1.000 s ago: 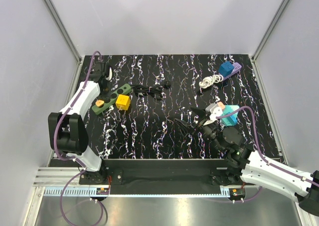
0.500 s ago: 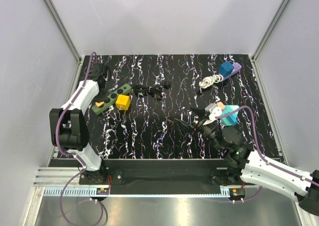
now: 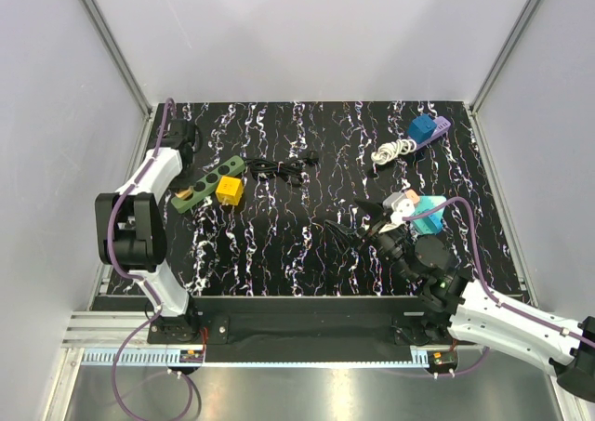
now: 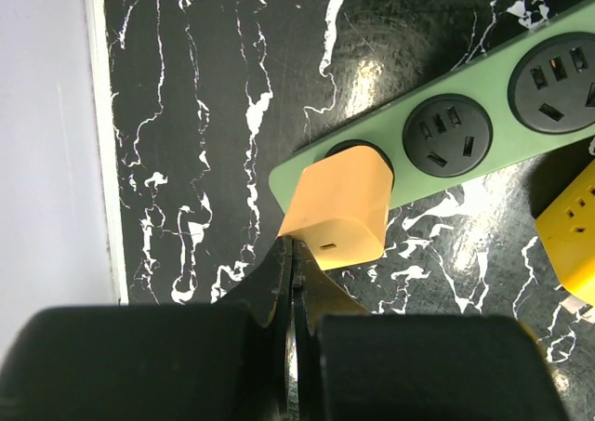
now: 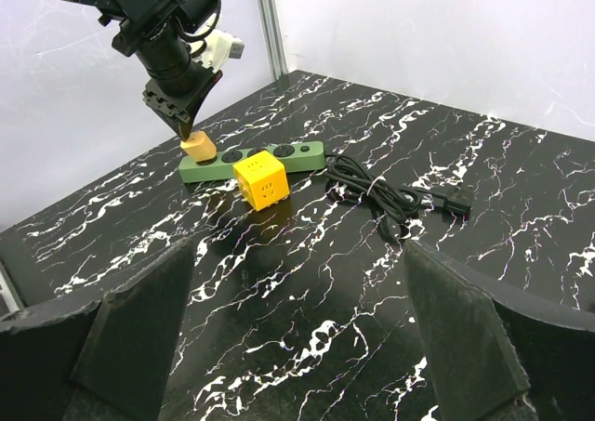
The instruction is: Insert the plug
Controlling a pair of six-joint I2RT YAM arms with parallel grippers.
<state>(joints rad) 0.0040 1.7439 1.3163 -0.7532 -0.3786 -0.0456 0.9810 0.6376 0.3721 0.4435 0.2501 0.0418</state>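
My left gripper [image 4: 291, 254] has its jaws pinched together and holds nothing. The orange plug [image 4: 337, 209] sits just ahead of its tips, close enough that I cannot tell whether they touch its near edge. The plug stands over the end socket of the green power strip [image 4: 500, 105], whose long axis runs away from my fingertips, ahead and to the right. I cannot tell whether the prongs are fully home. If they are not, I judge the next move is a push down from directly above the plug, so the tips need to shift forward over it. Further right, the yellow cube [image 4: 572, 244] lies just beside the strip. My right gripper [image 5: 297, 254] is spread wide, empty and well apart.
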